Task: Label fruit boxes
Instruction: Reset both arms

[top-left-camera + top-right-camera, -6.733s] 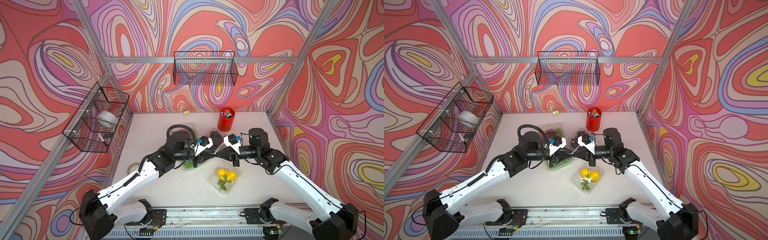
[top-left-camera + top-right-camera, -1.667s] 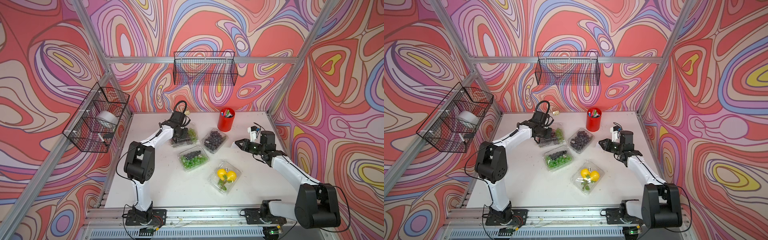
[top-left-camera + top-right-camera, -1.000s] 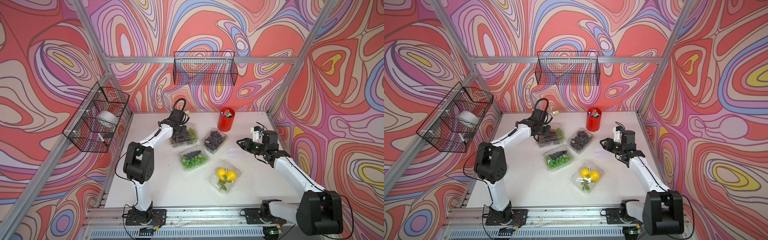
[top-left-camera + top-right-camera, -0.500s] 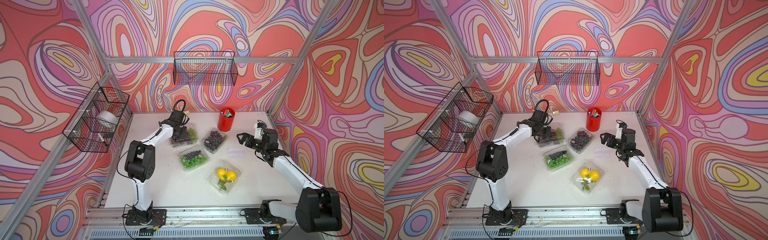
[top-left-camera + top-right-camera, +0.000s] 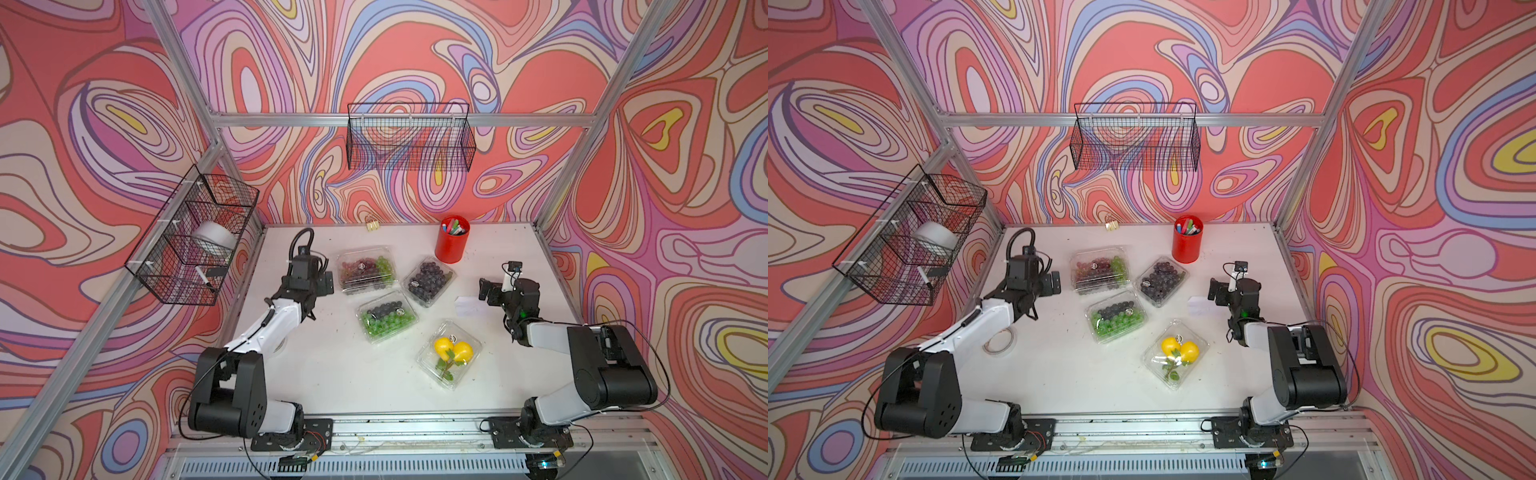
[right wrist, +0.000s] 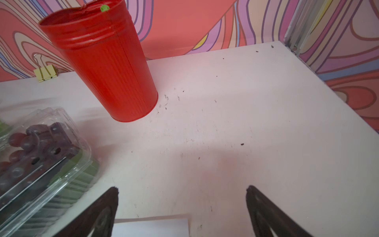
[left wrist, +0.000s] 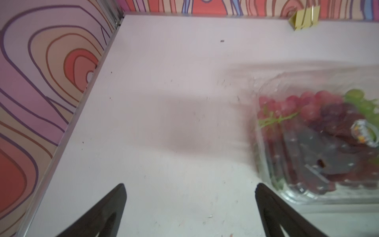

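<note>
When the white table (image 5: 332,374) is read as a clock face with twelve at the back wall, the left gripper (image 5: 327,284) sits near ten o'clock, jaws spread wide and empty. The clear plastic clamshell box of red-green grapes (image 5: 365,269) lies just beside it at its three o'clock, with the long axis running nine-to-three; the left arm is nearer. Rightward lie the clear box of green-and-dark grapes (image 5: 386,318), the clear box of dark purple grapes (image 5: 428,280) and the clear box of two yellow lemons (image 5: 451,353). Each lid shows a small round sticker, so labelling looks complete. The right gripper (image 5: 484,289), near three o'clock, is fully parted and empty. The white paper sheet (image 5: 467,305) lies at its eight o'clock.
</note>
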Robot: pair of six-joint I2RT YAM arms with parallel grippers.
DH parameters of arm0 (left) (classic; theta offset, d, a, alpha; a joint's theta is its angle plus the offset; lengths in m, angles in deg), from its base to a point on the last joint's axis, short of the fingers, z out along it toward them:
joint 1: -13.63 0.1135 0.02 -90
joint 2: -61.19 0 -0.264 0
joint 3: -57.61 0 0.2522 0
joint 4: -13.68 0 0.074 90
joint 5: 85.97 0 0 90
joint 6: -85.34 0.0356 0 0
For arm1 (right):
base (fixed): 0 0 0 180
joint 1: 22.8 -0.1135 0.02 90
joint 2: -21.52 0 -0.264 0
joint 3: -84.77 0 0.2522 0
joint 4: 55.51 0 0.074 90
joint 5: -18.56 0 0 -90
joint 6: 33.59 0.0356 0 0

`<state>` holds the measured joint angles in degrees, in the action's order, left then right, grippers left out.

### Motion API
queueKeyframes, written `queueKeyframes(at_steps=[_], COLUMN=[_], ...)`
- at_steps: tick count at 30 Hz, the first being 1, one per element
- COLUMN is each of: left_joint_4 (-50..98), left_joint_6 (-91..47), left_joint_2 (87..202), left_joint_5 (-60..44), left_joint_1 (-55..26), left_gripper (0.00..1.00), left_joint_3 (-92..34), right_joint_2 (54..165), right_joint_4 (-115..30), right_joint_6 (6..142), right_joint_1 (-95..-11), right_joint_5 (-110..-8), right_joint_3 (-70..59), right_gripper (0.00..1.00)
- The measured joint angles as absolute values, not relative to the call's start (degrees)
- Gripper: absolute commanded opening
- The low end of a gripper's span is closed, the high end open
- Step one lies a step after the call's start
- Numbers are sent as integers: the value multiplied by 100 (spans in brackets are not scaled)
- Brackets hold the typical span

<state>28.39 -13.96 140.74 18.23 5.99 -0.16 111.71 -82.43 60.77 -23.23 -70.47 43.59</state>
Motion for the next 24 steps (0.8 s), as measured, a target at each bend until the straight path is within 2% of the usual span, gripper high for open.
queueKeyframes(at_steps=[4,10,16,24], left_joint_4=[1989,713,-870,-1023], left_joint_6=[-1282,-1219,-1210,-1136], left_joint_2=[14168,14454,13597,13753], left_joint_5=[1838,1757,1755,1891], left_joint_1=[583,610,601,531], left_gripper=[100,100,100,100], left_joint_3=[764,1132,2755,2380], right_joint_2=[11890,11964,11962,11964], right_joint_4=[-9290,-9918,-9793,-9695], right_joint_6=[5892,5835,5828,5796], right_joint_1=[-2318,-2318,-2314,-2314], right_joint_5=[-7136,-7322,-7462,-7403], right_joint_3=[4650,4794,4512,4464], right_gripper=[98,98,99,98])
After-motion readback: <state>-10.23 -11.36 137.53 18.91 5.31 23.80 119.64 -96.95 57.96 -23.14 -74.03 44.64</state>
